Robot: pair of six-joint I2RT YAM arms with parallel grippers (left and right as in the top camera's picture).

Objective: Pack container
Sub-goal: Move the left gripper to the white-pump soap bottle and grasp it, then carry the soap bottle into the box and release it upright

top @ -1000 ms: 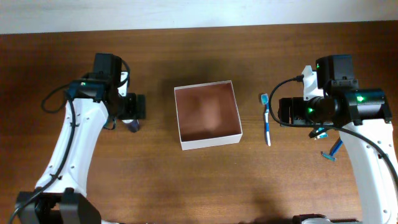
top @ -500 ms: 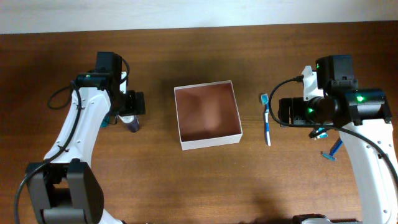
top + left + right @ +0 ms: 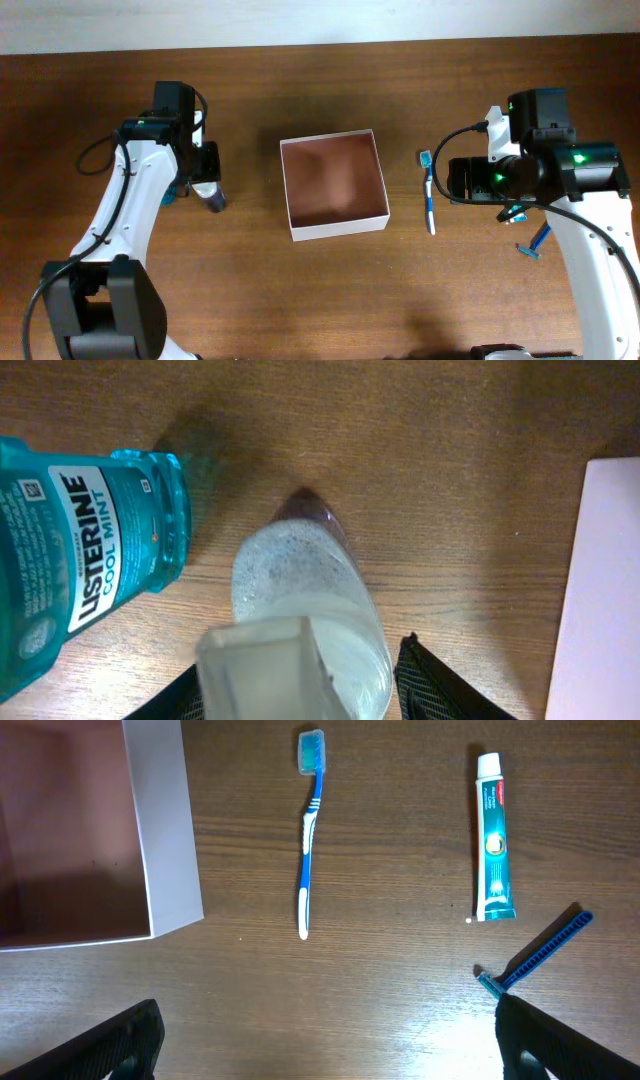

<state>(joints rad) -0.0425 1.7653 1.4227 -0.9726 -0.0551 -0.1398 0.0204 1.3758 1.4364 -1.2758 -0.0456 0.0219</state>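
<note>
The container (image 3: 340,226) is a shallow white-walled box with a reddish-brown inside, at the table's middle; its white wall (image 3: 605,590) shows at the right edge of the left wrist view. A dark purple bottle (image 3: 315,585), with its pale cap toward the camera, sits between the fingers of my left gripper (image 3: 310,685). Both black fingers (image 3: 430,685) are closing in on its sides. From overhead the left gripper (image 3: 210,185) is left of the container, over the bottle (image 3: 214,201). My right gripper (image 3: 330,1050) stands wide open over bare wood, right of the container.
A teal Listerine bottle (image 3: 80,550) lies just left of the dark purple bottle. Right of the container lie a blue toothbrush (image 3: 310,830), a toothpaste tube (image 3: 494,835) and a blue razor (image 3: 535,955). The toothbrush (image 3: 429,195) is next to the right gripper (image 3: 452,180).
The left gripper's jaws are closing from wide open onto the dark purple bottle. The left arm shifted slightly earlier on. The right arm has not moved.
</note>
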